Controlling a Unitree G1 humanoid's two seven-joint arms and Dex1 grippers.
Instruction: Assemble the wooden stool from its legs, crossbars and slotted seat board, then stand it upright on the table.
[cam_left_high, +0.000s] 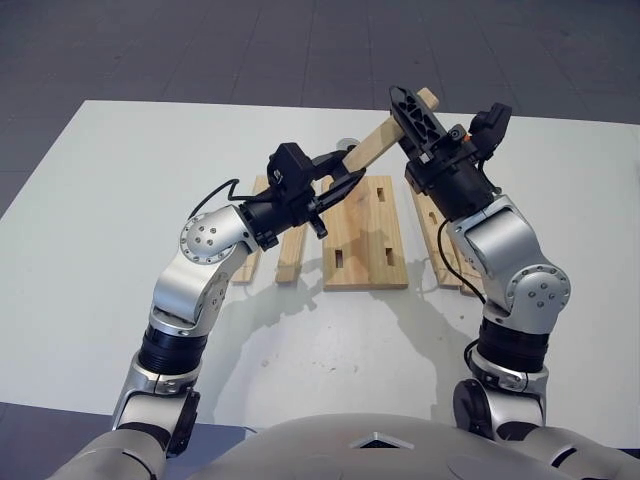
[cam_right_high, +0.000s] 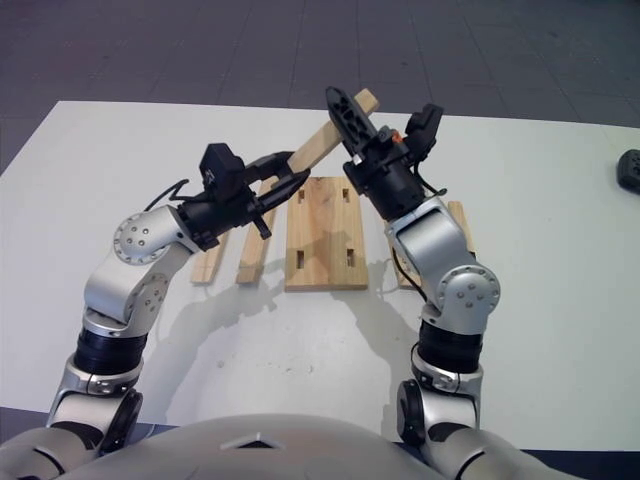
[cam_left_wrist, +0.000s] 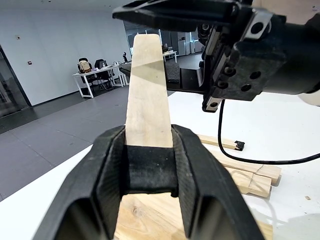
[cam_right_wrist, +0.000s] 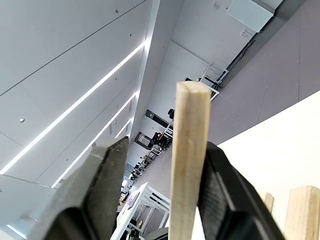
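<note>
Left eye view: left end effector (cam_left_high: 345, 172) clamps the leg (cam_left_high: 375, 145) aslant over the seat board (cam_left_high: 368, 240), right end effector (cam_left_high: 412, 112) loosely straddling it, likely to take it over.

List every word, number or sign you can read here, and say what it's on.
Nothing here can be read.
Bar: bare wood, no print.
Seat board: bare wood, no print.
Small sign in the far room: too small to read.
</note>
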